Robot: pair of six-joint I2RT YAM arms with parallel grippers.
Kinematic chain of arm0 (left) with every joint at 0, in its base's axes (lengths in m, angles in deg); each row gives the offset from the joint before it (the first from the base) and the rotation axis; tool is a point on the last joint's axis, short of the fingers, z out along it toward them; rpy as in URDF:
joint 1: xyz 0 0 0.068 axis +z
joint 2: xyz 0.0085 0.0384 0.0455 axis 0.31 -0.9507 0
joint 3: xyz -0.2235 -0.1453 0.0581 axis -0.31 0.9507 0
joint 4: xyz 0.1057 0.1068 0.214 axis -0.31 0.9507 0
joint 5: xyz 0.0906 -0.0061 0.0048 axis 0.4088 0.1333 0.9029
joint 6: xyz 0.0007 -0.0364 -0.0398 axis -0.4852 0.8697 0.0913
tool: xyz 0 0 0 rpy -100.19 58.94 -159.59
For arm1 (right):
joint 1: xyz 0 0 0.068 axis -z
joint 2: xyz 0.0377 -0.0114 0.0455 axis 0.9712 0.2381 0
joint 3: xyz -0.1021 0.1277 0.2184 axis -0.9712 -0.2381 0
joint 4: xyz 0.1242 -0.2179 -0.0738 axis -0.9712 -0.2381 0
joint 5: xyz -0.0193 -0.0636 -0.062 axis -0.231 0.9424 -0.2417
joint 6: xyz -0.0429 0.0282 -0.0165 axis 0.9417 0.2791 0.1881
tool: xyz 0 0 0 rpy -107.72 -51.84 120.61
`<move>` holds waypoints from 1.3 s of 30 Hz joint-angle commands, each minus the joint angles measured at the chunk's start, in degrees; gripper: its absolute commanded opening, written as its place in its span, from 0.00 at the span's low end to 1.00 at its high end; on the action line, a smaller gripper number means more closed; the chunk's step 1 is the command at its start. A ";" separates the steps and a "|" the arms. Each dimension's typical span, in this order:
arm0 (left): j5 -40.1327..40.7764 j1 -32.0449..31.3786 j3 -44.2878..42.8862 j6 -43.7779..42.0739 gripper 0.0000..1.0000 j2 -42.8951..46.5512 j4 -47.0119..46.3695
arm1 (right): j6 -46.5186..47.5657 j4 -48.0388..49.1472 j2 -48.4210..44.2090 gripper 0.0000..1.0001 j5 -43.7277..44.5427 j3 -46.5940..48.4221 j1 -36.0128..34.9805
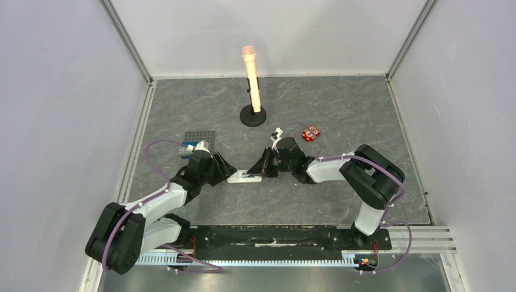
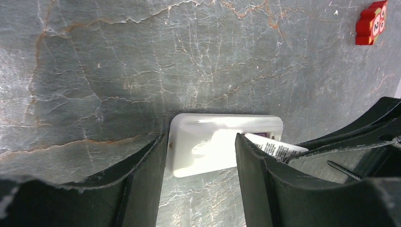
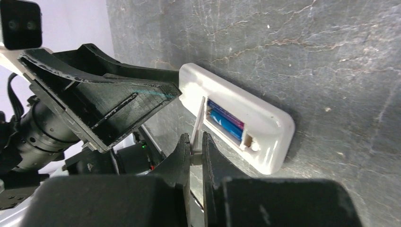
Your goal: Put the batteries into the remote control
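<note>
The white remote control (image 1: 243, 177) lies back side up on the table between both grippers. Its battery bay is uncovered, and the blue batteries (image 3: 227, 124) lie inside it. My right gripper (image 3: 195, 142) is shut on the thin white battery cover (image 3: 199, 122) and holds it on edge just beside the bay. The cover's printed label shows in the left wrist view (image 2: 279, 149). My left gripper (image 2: 201, 142) is open, with its fingers low at the remote's (image 2: 213, 146) other end. One finger tip meets that end in the right wrist view (image 3: 172, 92).
A small red block with white circles (image 1: 311, 133) lies behind the right gripper. A grey studded plate with a blue brick (image 1: 199, 139) sits behind the left gripper. A peach post on a black round base (image 1: 251, 79) stands at the back. Walls enclose the table.
</note>
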 commanded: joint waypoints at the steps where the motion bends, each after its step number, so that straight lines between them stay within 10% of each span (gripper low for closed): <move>1: -1.13 0.25 0.62 0.71 0.61 0.03 -2.75 | -2.40 6.40 0.32 0.00 -1.84 -1.31 0.20; 39: -11.75 0.15 2.57 -0.27 0.59 -6.66 -13.15 | 0.63 -5.17 5.99 0.00 1.31 2.68 0.21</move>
